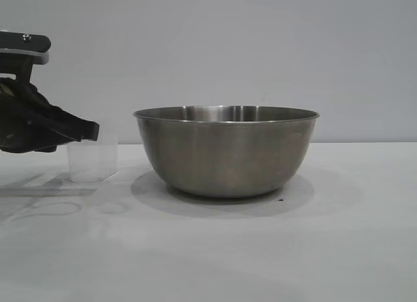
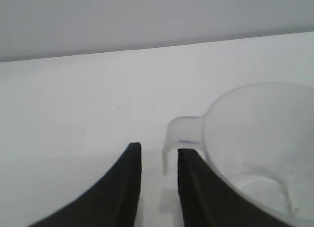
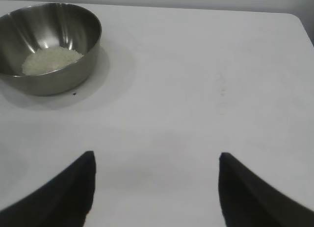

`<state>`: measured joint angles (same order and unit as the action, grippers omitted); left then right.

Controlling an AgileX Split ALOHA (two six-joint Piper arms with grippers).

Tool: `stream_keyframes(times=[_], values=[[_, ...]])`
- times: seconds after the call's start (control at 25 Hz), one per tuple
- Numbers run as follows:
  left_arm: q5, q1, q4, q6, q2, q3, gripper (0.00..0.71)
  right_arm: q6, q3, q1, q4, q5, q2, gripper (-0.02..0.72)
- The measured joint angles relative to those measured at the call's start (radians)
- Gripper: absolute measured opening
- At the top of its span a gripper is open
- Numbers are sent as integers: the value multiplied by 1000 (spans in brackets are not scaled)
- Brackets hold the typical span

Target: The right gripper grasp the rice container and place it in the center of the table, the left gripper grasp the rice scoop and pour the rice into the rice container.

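Already the off-white rice (image 3: 51, 59) lies in the brushed steel bowl (image 1: 226, 151), frame centre; left black tool (image 2: 158, 174), parted around the handle of the translucent plastic scoop (image 2: 260, 148), sits frame-left. Right tool (image 3: 156, 188) gapes empty.

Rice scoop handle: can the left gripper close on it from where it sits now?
Probably yes. The left gripper is open with the loop handle of the rice scoop standing between its fingers, and nothing else lies between them. The rice container stands apart to the side.
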<state>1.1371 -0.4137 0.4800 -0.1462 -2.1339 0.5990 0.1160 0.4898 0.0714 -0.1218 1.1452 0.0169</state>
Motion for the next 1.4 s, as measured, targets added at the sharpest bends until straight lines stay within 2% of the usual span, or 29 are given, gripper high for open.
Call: stream_keyframes(times=[0.48, 0.64, 0.68, 0.96, 1.04, 1.16, 1.4], values=[[0, 0, -107, 17, 130, -178, 174, 0, 0, 0, 0, 0, 0, 450], [0, 0, -187, 32, 201, -248, 174, 0, 0, 0, 0, 0, 0, 450], [0, 0, -213, 36, 216, -262, 216, 0, 0, 0, 0, 0, 0, 450], [0, 0, -321, 74, 301, -380, 202, 0, 0, 0, 0, 0, 0, 450], [0, 0, -352, 78, 301, -387, 228, 0, 0, 0, 0, 0, 0, 450], [0, 0, -388, 87, 303, -389, 228, 0, 0, 0, 0, 0, 0, 450], [0, 0, -382, 89, 303, -378, 228, 0, 0, 0, 0, 0, 0, 450]])
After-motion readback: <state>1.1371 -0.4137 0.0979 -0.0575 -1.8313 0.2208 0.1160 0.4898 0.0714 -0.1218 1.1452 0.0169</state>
